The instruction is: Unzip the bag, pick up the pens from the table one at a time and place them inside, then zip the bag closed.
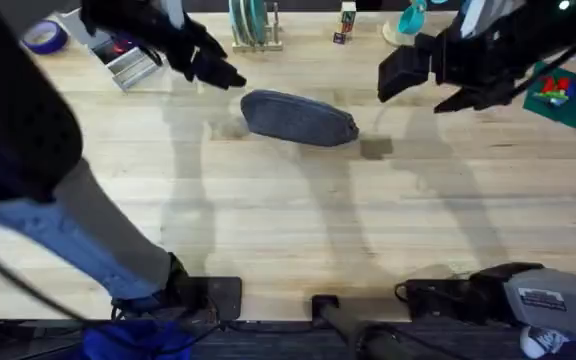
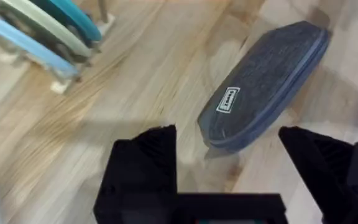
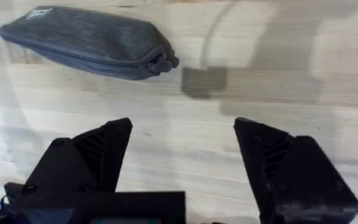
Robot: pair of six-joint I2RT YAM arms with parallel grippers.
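Observation:
The bag (image 1: 299, 118) is a blue-grey fabric pouch lying on the wooden table (image 1: 288, 220), its zipper shut. My left gripper (image 1: 226, 66) hovers open just off the bag's left end; in the left wrist view the bag (image 2: 266, 81) with its small white label lies beyond the open gripper (image 2: 229, 152). My right gripper (image 1: 423, 88) hangs open to the right of the bag, apart from it. The right wrist view has the bag (image 3: 86, 40) with the zipper pull (image 3: 169, 61) at its right end, beyond the open gripper (image 3: 182, 140). The pens are out of view.
A rack of plates (image 1: 253, 25) stands at the back behind the bag, also close to my left gripper as the rack (image 2: 42, 31). A purple tape roll (image 1: 43, 38) and a silver object (image 1: 126, 62) sit at the back left. Coloured bricks (image 1: 568, 90) lie at the far right.

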